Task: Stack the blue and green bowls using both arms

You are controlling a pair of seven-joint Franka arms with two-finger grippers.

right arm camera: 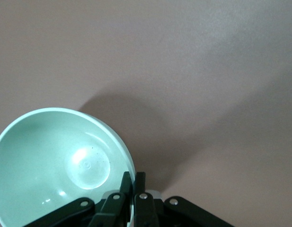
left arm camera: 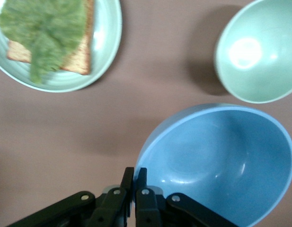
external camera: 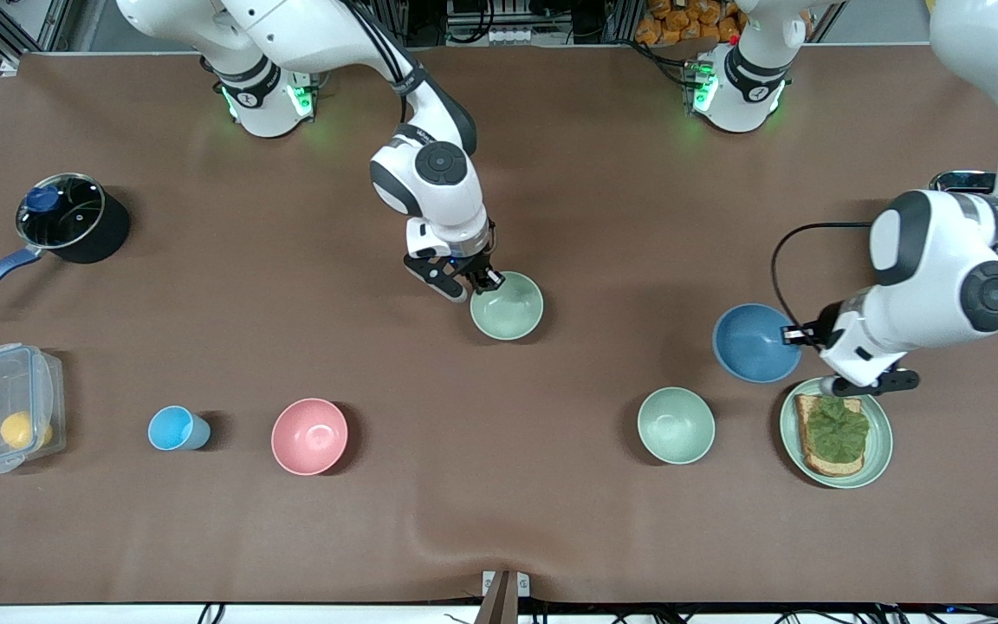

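My left gripper [external camera: 798, 336] is shut on the rim of the blue bowl [external camera: 754, 344], which is held tilted in the air toward the left arm's end of the table. In the left wrist view the fingers [left arm camera: 135, 170] pinch the blue bowl's rim [left arm camera: 216, 161]. My right gripper [external camera: 489, 279] is shut on the rim of the green bowl [external camera: 508, 306] at the table's middle. In the right wrist view the fingers [right arm camera: 133, 176] clamp the green bowl's rim [right arm camera: 56, 161], and its shadow falls on the table beside it.
A paler mint-green bowl [external camera: 676, 425] and a green plate with toast [external camera: 880, 433] lie nearer the front camera than the blue bowl. A pink bowl [external camera: 309, 436], light-blue cup [external camera: 174, 428], clear box [external camera: 5, 419] and lidded pot [external camera: 73, 217] stand toward the right arm's end.
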